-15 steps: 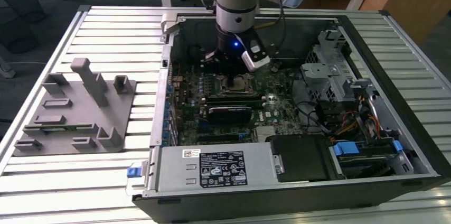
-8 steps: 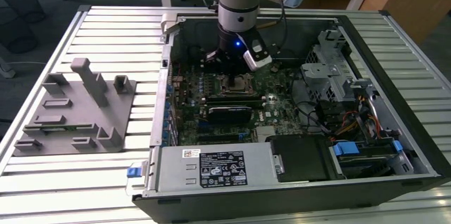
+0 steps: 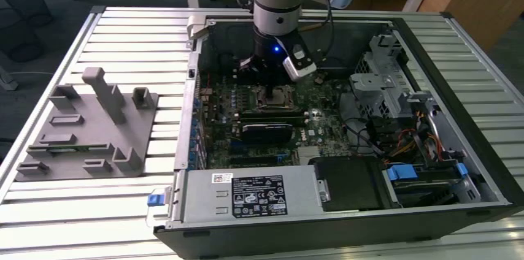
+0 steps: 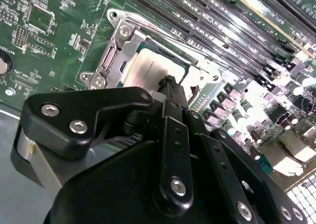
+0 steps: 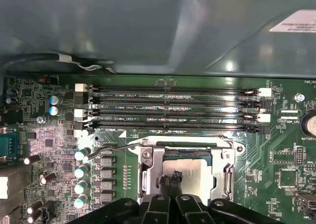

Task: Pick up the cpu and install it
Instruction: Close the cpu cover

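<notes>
The cpu [image 5: 196, 170], a silvery square chip, lies flat inside the metal socket frame [image 5: 150, 167] on the green motherboard [image 5: 276, 159]. In the second wrist view the cpu [image 4: 144, 68] sits in the same frame. My gripper [image 5: 171, 180] hangs straight over it, the black fingers [image 5: 165, 187] pressed together with their tips at the chip's top face. Whether the tips touch the chip I cannot tell. In the exterior view the gripper [image 3: 270, 88] reaches down into the open computer case [image 3: 483, 149] over the socket [image 3: 278, 97]. The socket lever [image 5: 106, 147] sticks out to one side.
Several empty memory slots [image 5: 173, 105] run beside the socket, and capacitors [image 5: 79, 172] stand near the lever. Inside the case are a power supply [image 3: 245, 195], a drive cage [image 3: 385, 88] and loose cables [image 3: 409, 143]. A grey fixture [image 3: 86, 128] stands on the slatted table at the exterior view's left.
</notes>
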`<state>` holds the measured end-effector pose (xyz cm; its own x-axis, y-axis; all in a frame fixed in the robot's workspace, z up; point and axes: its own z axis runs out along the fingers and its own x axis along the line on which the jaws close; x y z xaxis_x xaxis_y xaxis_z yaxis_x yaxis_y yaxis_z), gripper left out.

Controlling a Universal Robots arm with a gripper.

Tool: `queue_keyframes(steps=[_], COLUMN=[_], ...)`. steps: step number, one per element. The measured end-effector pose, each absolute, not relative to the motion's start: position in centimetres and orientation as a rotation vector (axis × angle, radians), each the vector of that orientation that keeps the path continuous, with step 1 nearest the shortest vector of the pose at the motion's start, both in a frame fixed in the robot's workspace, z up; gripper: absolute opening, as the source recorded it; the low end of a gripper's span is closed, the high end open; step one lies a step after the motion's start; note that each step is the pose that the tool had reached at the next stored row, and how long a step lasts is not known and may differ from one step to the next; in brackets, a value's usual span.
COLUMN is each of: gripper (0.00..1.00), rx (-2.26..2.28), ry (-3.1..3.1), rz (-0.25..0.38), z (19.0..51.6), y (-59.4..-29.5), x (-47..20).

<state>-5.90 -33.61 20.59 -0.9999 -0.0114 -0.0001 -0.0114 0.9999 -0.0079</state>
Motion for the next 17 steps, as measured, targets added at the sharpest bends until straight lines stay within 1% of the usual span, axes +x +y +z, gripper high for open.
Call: queue_keyframes(steps=[6, 17], gripper=[0.11, 0.11], rx=[-0.018, -0.037], ry=[3.141, 3.141], rz=[-0.012, -0.012], z=[20.4, 20.0], y=[-33.6, -33.6], x=[-7.5, -7.5])
